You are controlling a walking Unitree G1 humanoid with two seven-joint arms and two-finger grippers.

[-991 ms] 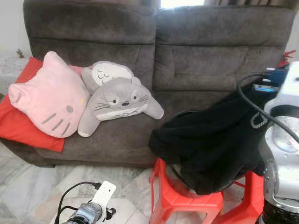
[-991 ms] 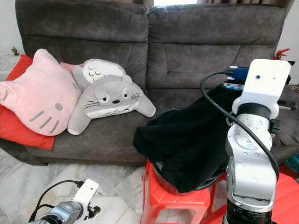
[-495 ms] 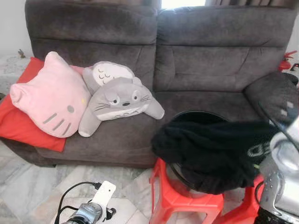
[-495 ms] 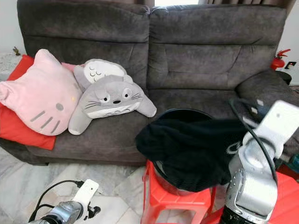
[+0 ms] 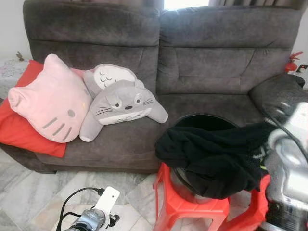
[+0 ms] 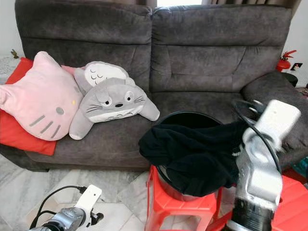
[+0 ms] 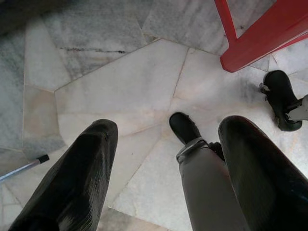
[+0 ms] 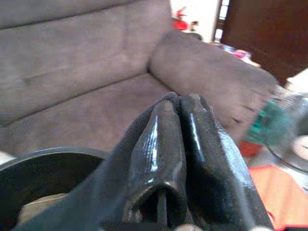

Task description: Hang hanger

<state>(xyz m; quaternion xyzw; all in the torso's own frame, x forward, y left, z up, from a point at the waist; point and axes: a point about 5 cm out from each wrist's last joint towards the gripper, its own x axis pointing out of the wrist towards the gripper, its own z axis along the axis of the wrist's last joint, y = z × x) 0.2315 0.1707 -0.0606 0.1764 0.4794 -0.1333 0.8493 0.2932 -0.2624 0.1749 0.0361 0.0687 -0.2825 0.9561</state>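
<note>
A black garment [image 6: 192, 149] lies draped over a round black basket [image 5: 207, 118] that stands on a red stool [image 6: 178, 204]. One end of the cloth stretches right to my raised right arm [image 6: 262, 154]. In the right wrist view my right gripper [image 8: 180, 103] is shut, its two fingers [image 8: 159, 144] pressed together on a fold of the black garment [image 8: 115, 183]. My left arm [image 5: 91, 219] hangs idle at the lower left. Its gripper [image 7: 168, 127] is open above the marble floor, with nothing between the fingers.
A dark grey sofa [image 5: 207, 62] fills the back, its right armrest [image 6: 269, 89] close to my right arm. On its left seat lie a pink cat cushion [image 5: 50, 98], a grey plush [image 5: 122, 103] and a red cushion [image 5: 14, 125]. A second red stool [image 6: 293, 202] stands at the right.
My right arm has come down from high over the basket to beside it. The black garment sank with it and now sags lower, so the basket's far rim shows.
</note>
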